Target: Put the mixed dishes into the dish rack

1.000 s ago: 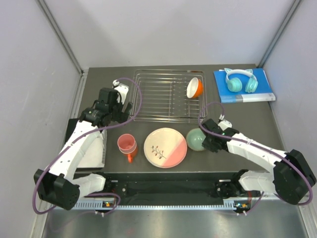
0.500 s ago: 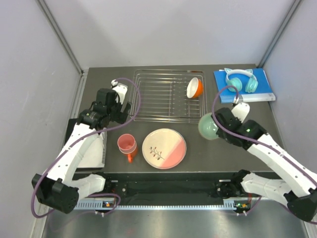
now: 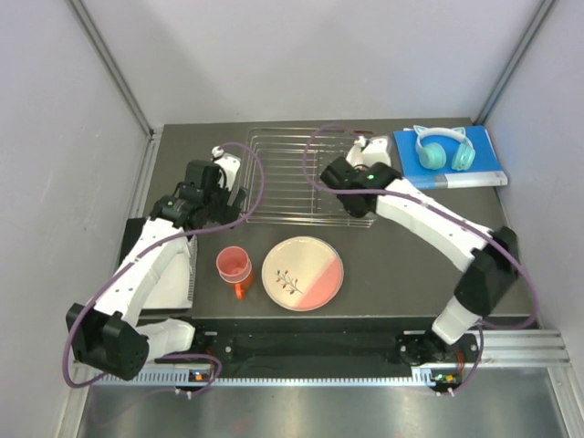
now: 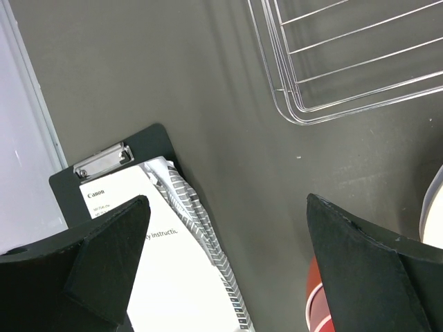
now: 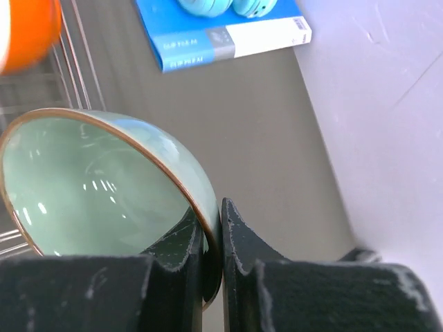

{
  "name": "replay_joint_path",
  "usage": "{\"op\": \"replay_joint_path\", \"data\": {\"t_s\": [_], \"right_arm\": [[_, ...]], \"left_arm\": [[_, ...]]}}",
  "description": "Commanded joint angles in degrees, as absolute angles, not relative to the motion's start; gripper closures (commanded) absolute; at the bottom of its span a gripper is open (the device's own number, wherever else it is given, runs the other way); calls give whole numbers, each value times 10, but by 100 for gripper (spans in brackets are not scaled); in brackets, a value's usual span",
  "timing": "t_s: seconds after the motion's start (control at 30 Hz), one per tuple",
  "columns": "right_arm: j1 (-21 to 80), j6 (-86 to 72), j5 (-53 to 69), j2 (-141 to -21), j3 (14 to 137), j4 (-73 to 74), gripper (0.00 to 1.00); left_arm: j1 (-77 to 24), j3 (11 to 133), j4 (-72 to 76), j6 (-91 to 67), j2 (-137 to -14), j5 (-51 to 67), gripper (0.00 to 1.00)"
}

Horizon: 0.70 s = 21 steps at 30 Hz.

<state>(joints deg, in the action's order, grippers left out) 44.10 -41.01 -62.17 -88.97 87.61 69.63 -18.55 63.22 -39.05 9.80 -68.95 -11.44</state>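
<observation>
My right gripper (image 5: 221, 207) is shut on the rim of the mint-green bowl (image 5: 90, 187), one finger inside and one outside. It holds the bowl over the right end of the dish rack (image 3: 283, 178), next to the orange bowl (image 5: 21, 31). In the top view my right gripper (image 3: 351, 182) and arm hide both bowls. The cream-and-pink plate (image 3: 303, 273) lies on the table, with the orange mug (image 3: 239, 283) to its left and the pink tumbler (image 3: 233, 265) standing in it. My left gripper (image 4: 225, 207) is open and empty, left of the rack's near corner (image 4: 297, 114). The white plate is out of view.
A clipboard with papers (image 4: 138, 256) lies at the table's left edge, below my left gripper. The blue book (image 3: 474, 169) with the teal cat-ear headphones (image 3: 444, 149) on it lies at the back right, also in the right wrist view (image 5: 221, 34). Grey walls enclose the table.
My right arm lifted the mint-green bowl from the table beside the plate and swung it up and left over the rack's right end. The left arm has barely moved.
</observation>
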Motion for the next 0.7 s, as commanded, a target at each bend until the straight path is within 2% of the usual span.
{"op": "replay_joint_path", "data": {"t_s": [0.0, 0.67], "right_arm": [[449, -374, -699, -960, 925, 699, 100], [448, -287, -712, -1144, 995, 625, 100]], "left_arm": [[-185, 631, -371, 104, -664, -125, 1], [-185, 604, -356, 105, -648, -132, 1]]}}
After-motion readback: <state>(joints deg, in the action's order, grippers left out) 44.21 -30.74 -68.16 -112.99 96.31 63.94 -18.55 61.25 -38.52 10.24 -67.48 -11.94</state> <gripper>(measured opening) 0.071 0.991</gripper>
